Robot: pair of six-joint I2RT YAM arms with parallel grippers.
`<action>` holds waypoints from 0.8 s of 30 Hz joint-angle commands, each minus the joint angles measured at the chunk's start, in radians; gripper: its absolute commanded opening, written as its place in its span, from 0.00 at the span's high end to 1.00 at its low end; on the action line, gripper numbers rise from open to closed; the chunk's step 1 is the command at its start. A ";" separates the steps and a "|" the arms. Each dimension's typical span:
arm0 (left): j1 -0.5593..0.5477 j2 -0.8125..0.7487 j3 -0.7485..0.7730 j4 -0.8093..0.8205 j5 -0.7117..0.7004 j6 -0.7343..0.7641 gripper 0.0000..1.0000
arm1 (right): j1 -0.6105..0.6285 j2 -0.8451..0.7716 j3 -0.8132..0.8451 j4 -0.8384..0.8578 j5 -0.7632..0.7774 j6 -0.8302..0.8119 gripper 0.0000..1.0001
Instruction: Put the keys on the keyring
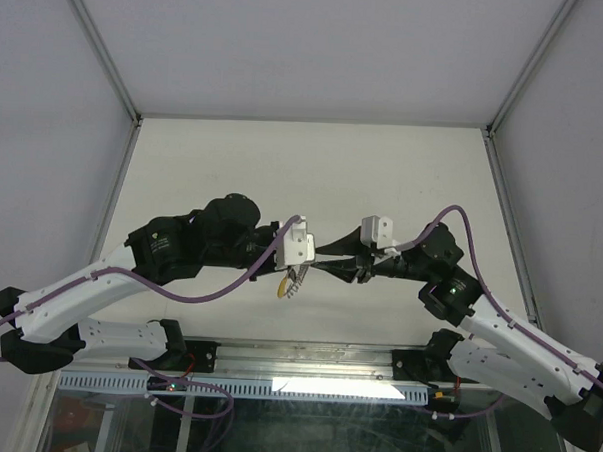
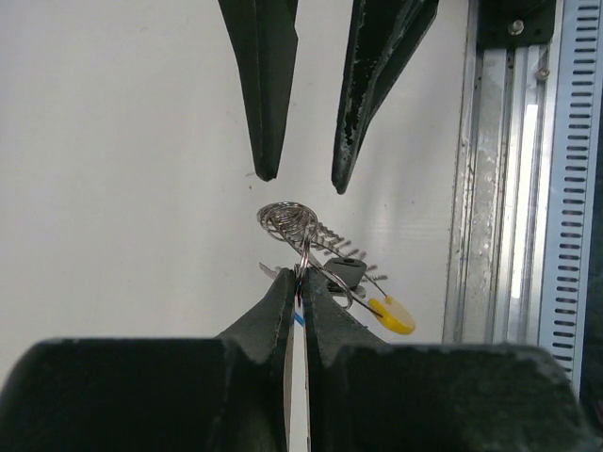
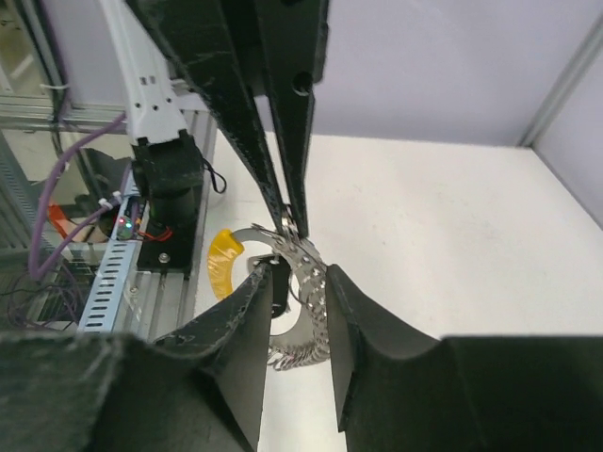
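My left pincer (image 2: 300, 281) is clamped tight on the thin wire of the keyring (image 2: 287, 220), holding it up off the white desk (image 1: 284, 165), between the two arms. My right pincer (image 2: 303, 179) hangs opposite with its jaws apart, tips just short of the ring in the left wrist view. From its own camera the ribbed part sits in the gap between its fingers, and I can't see either pad biting on it. The ring is bright wire: a tight coil at the top, a ribbed, spring-like arc trailing off, and a smooth yellow segment (image 2: 391, 316), glossy plastic by the look of it, dangling lowest. A small key (image 2: 347, 273) with a dark, flat head lies against the wire just beside my left tips. A sliver of blue (image 2: 298, 319) peeks between those fingers, and I take that for the blue-headed key. Whether either is properly threaded I can't tell. They hang with the ring, so I judge the threading underway or nearly done, with a check and the set-down left.
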 commanded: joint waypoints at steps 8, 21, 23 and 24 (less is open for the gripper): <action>-0.007 0.120 0.144 -0.246 -0.130 0.039 1.00 | 0.000 0.072 0.031 -0.018 0.080 0.068 0.74; -0.074 0.221 0.218 -0.381 -0.283 0.005 1.00 | -0.001 0.206 -0.053 0.266 -0.015 0.270 0.69; -0.084 0.229 0.223 -0.387 -0.288 0.002 1.00 | -0.001 0.224 -0.063 0.307 -0.032 0.290 0.69; -0.085 0.229 0.224 -0.385 -0.284 0.002 1.00 | -0.001 0.232 -0.068 0.330 -0.039 0.298 0.69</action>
